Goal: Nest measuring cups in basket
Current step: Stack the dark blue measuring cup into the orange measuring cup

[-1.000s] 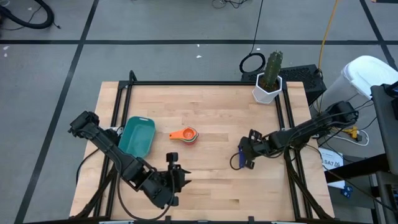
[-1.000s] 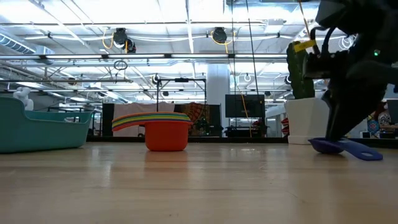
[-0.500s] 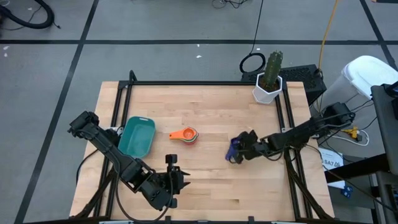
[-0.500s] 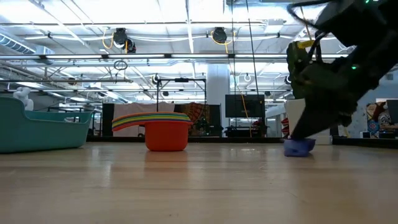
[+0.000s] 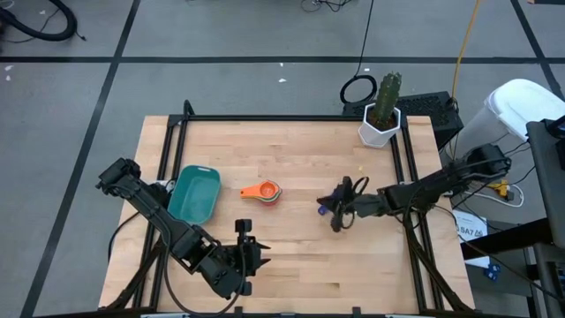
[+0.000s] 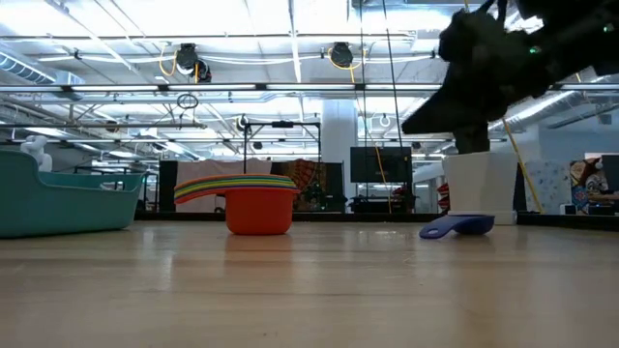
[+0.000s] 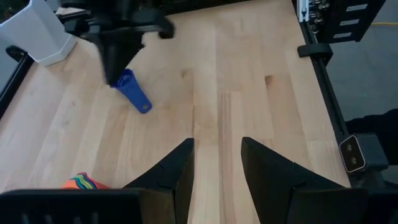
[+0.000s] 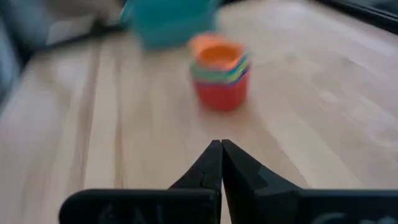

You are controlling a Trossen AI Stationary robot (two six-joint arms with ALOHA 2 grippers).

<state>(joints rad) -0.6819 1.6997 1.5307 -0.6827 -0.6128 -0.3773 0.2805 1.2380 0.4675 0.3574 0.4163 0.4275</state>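
A stack of nested cups (image 5: 266,193), red at the bottom and orange on top, stands on the table mid-way (image 6: 253,203) (image 8: 221,74) (image 7: 81,182). The teal basket (image 5: 194,194) sits to its left (image 6: 58,198) (image 8: 168,22). A blue cup (image 5: 325,207) lies alone on the wood, right of the stack (image 6: 459,227) (image 7: 132,93). My right gripper (image 5: 340,212) hangs shut above that cup (image 6: 416,121) (image 8: 221,158), clear of it in the low view. My left gripper (image 5: 245,256) waits open at the near edge (image 7: 217,168).
A white pot with a cactus (image 5: 380,124) stands at the far right corner (image 6: 479,184) (image 7: 37,34). Black rails (image 5: 410,168) run along the table's left, far and right sides. Bare wood (image 5: 300,256) lies between the stack and the near edge.
My right gripper has moved toward the table's left, toward the stack, taking the blue cup with it along the wood. It has then risen off the cup. The cup now lies nearer the stack, turned about, with its handle pointing the other way.
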